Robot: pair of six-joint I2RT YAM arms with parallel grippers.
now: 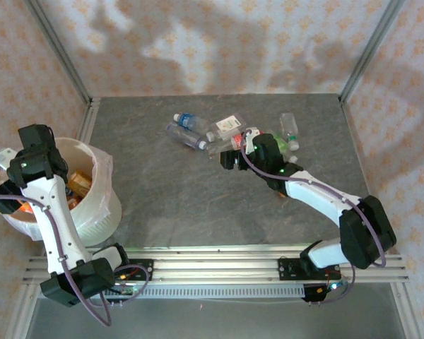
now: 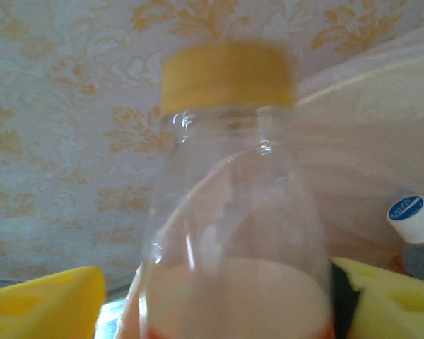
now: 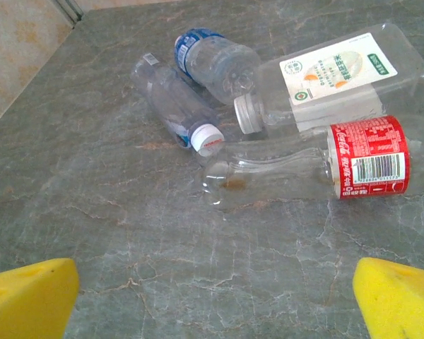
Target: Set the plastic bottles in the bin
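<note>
At the left of the surface (image 1: 198, 205), the bin (image 1: 102, 212) is seen with the left arm reaching over its rim, and bottles with orange on them (image 1: 79, 185) are lying inside it. Between the yellow pads (image 2: 42, 304) of the left hand (image 2: 219, 311), a clear bottle with a yellow cap (image 2: 226, 212) is framed in the left wrist view. Its long axis runs up the picture, with the blurred cap pointing away from the camera toward the papered wall. The pads are spread wider than the bottle and a gap is visible at the left pad, so the hand is taken as released. A white cap with blue print (image 2: 413, 219) is seen low at the right.

Toward the far middle of the surface, the right hand (image 3: 213, 304) is held with its pads wide apart and nothing between them, near a cluster of lying bottles. The red-labelled bottle (image 3: 304, 173) is laid nearest, with its long axis across the right wrist view and its base to the left. Behind it, a flat bottle with a white and green label (image 3: 332, 74) is turned with its pale cap to the lower left. A slim clear bottle (image 3: 173, 102) is angled with its white cap toward the camera, and a blue-labelled bottle (image 3: 212, 60) is lying just beside it on much the same slant. One more bottle (image 1: 289, 127) is laid apart to the right in the top view, its axis running near to far.
</note>
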